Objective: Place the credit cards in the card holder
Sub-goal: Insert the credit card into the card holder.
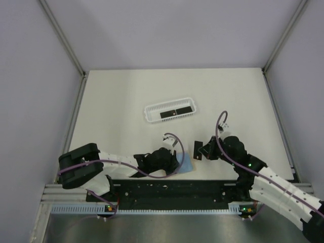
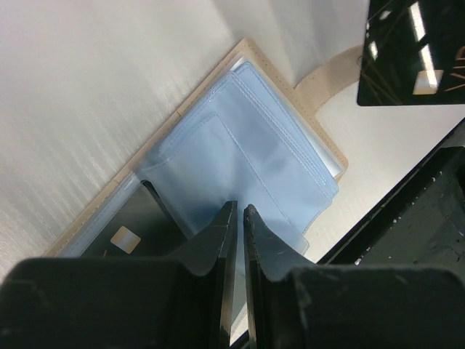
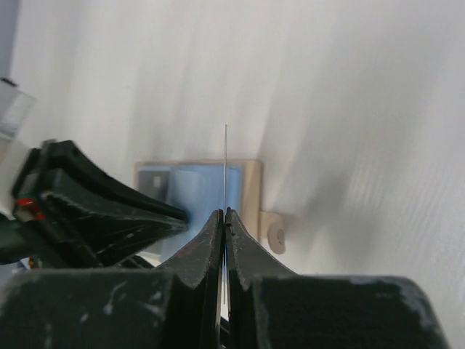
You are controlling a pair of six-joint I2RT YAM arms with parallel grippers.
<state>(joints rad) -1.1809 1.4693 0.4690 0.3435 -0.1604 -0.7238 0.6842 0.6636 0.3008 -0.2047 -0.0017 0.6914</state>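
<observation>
The card holder (image 1: 186, 163) lies open near the table's front edge, tan outside with blue clear sleeves (image 2: 240, 145). My left gripper (image 2: 240, 209) is shut on one sleeve of it and shows in the top view (image 1: 174, 161). One black credit card (image 2: 123, 234) sits in a sleeve at the lower left. My right gripper (image 3: 224, 212) is shut on another black credit card, seen edge-on (image 3: 225, 163). It holds the card tilted just right of the holder (image 3: 251, 190), in the top view (image 1: 197, 150) and the left wrist view (image 2: 414, 54).
A long white perforated basket (image 1: 150, 115) stands mid-table behind the grippers, with black cards (image 1: 174, 112) lying in it. The holder's tan snap tab (image 3: 275, 233) sticks out on its right side. The black rail runs along the near edge (image 1: 172, 192).
</observation>
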